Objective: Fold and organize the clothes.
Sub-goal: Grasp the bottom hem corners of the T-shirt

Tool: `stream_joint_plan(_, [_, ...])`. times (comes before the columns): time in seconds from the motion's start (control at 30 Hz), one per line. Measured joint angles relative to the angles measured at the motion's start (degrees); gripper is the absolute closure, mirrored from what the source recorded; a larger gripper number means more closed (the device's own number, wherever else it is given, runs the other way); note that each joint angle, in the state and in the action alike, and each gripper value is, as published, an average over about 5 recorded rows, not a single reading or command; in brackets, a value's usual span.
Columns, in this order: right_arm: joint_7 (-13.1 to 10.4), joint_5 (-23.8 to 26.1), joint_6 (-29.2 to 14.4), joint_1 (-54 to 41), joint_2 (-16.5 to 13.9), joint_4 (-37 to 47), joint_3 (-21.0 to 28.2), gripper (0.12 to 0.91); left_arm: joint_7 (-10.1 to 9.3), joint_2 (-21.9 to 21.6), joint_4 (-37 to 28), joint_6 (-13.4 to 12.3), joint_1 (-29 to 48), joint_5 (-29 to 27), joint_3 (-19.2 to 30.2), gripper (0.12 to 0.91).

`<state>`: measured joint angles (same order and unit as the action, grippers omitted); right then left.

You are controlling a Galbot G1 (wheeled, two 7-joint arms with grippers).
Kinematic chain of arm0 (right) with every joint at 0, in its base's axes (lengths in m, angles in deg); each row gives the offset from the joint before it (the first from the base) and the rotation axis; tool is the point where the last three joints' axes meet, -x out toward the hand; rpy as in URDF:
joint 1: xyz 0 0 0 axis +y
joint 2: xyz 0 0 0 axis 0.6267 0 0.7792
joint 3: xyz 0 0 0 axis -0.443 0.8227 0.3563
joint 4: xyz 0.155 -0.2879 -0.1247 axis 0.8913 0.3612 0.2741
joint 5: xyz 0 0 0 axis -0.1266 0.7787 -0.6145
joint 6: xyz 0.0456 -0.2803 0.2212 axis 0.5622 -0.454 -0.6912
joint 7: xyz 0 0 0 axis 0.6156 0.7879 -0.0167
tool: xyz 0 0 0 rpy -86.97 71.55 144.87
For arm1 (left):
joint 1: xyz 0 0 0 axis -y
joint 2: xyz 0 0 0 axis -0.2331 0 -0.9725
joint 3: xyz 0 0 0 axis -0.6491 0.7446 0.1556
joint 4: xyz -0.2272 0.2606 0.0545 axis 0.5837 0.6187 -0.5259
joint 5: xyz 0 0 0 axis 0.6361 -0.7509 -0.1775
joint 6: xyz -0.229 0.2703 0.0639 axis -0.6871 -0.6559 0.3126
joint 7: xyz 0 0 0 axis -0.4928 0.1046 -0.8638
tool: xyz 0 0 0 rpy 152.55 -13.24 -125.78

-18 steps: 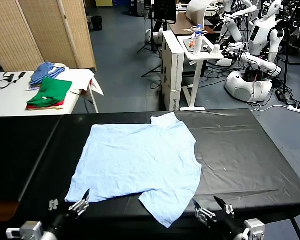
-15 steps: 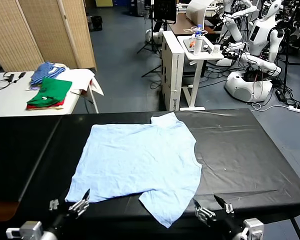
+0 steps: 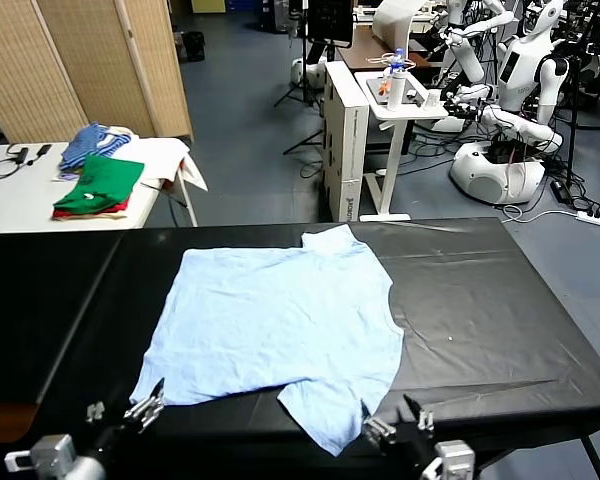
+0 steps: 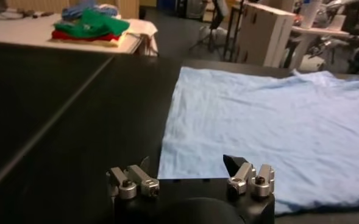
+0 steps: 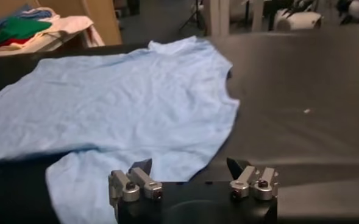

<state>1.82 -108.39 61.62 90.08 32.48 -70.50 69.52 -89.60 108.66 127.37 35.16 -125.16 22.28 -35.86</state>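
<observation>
Pale sky-blue wrinkled cotton T-shirt [image 3: 278, 332] is being left spread on the black surface [image 3: 500, 300].
Left gripper [image 3: 120, 410] and right gripper [image 3: 392, 424] are being held near its front edge, fingers apart.

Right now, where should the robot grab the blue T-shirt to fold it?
Probably the T-shirt near edge: it lies flat, so come low from the robot's side. The open left gripper faces its near left corner, the open right gripper its near sleeve flap.

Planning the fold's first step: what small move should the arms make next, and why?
Probably lower both open pincers onto the near hem. The T-shirt lies spread, unfolded, on the black table; the left pincer hovers by its near-left corner, the right pincer by the near sleeve, neither gripping.
</observation>
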Motion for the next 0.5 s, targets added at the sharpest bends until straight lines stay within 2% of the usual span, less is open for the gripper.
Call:
stream_joint_plan(0.1, [-0.8, -0.1, 0.5, -0.2, 0.1, 0.2, 0.4, 0.202, -0.02, 0.0, -0.7, 0.0, 0.2, 0.0, 0.0, 0.124])
stream_joint_plan(0.23, [-1.5, -0.4, 1.0, -0.2, 0.0, 0.1, 0.7, 0.404, -0.03, 0.2, -1.3, 0.0, 0.3, 0.1, 0.0, 0.148])
stream_joint_plan(0.4, [-2.1, -1.2, 1.6, 0.2, -0.1, -0.7, 0.4, 0.658, -0.03, 0.4, -1.6, 0.1, 0.2, 0.1, 0.0, 0.313])
stream_joint_plan(0.5, [-2.2, -1.4, 1.8, 0.6, -0.3, -1.3, -0.1, 0.812, -0.01, 0.5, -1.7, 0.1, 0.2, 0.1, 0.0, 0.443])
